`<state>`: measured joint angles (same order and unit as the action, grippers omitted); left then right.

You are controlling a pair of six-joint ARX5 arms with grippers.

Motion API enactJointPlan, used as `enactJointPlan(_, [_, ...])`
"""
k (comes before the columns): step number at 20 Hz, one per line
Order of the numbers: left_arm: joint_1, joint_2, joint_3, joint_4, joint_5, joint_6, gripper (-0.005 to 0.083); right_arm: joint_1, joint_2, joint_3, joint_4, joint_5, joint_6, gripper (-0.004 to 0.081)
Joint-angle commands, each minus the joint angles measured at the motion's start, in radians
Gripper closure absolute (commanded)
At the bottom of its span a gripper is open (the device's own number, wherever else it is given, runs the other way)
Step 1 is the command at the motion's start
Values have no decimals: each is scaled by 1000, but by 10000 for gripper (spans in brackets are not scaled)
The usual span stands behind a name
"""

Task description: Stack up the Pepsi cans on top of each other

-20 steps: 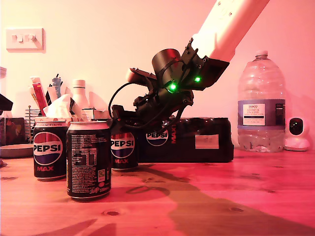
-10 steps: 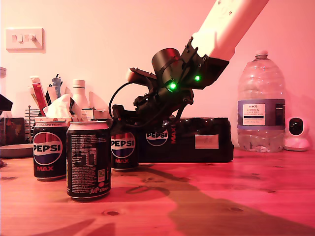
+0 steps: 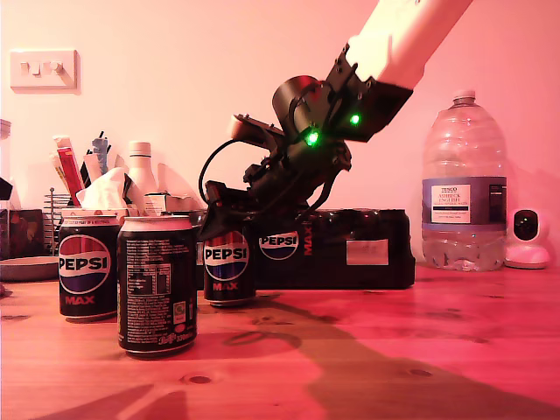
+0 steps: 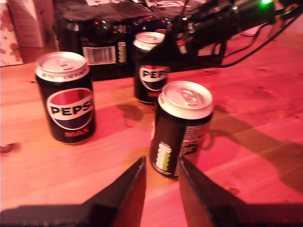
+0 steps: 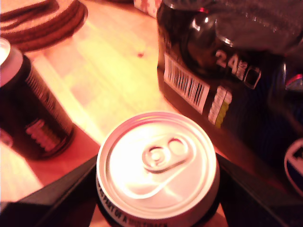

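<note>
Beside the long black plastic-wrapped Pepsi multipack (image 3: 332, 248), my second gripper (image 3: 229, 229) clenches a small black aluminium Pepsi can (image 3: 228, 268), now shifted rightward in the exterior view and seemingly lifting, ready for stacking. My first gripper (image 4: 161, 182) hangs spread, empty.

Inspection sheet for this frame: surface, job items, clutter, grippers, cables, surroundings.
Surface: wooden table, bare in front.
Job's things: three Pepsi cans upright, unstacked: held can, front can, side can.
Clutter: Pepsi multipack, water bottle, utensil holder, small camera.
Grippers: my second gripper shut on held can; my first gripper open, short of front can.
Cables: black cable loops off the arm.
Surroundings: wall switch.
</note>
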<state>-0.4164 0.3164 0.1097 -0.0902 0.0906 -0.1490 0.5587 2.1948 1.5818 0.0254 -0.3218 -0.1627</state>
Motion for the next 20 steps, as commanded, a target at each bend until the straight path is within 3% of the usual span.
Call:
enactJointPlan(1, [0,4,-11,8,-14,24,588,9,-76,-2,-3,-1,-3,458])
enactJointPlan(20, [18,4,-11,9,-70,53,588,10,-239,-2,-69,-3,-17,454])
